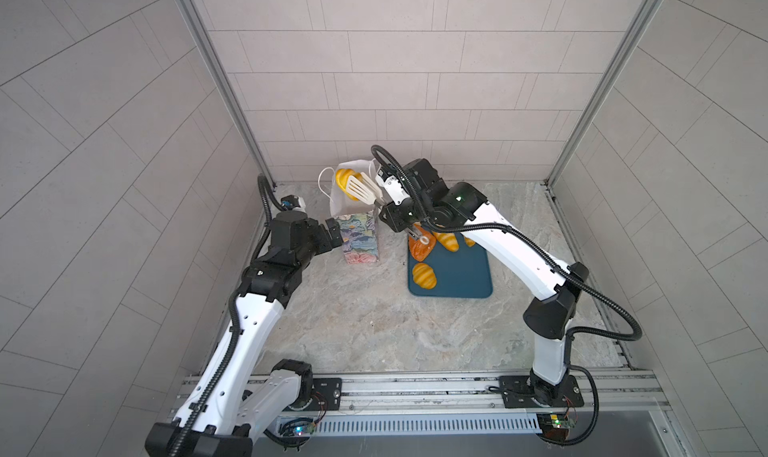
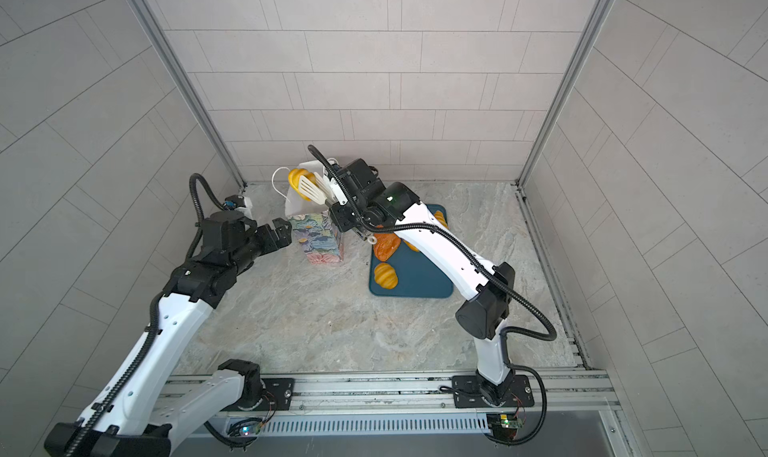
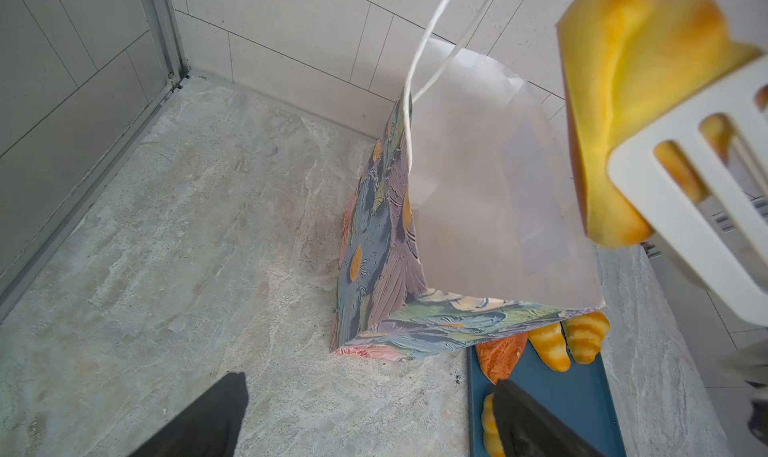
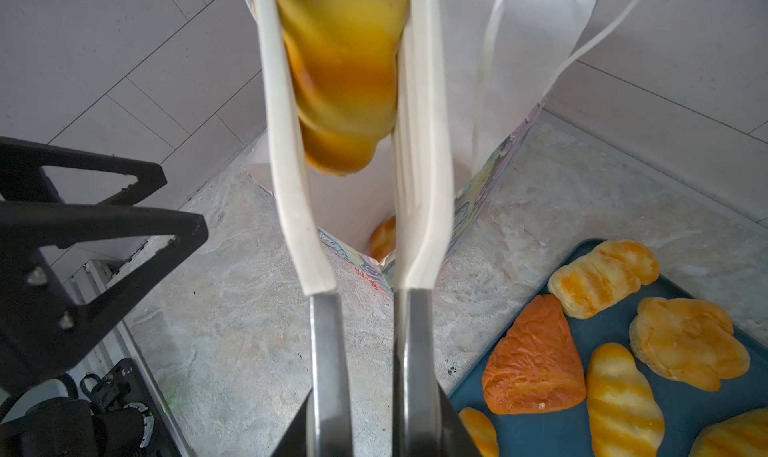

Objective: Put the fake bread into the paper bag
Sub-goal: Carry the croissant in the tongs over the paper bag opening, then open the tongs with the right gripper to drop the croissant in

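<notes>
The right gripper is clamped on the metal handles of white slotted tongs. The tong blades pinch a striped golden roll above the open mouth of the flowered paper bag, which stands near the desk's back edge. The left gripper, jaws spread wide, sits just beside the bag. One bun lies inside the bag, and other pastries rest on the teal tray.
</notes>
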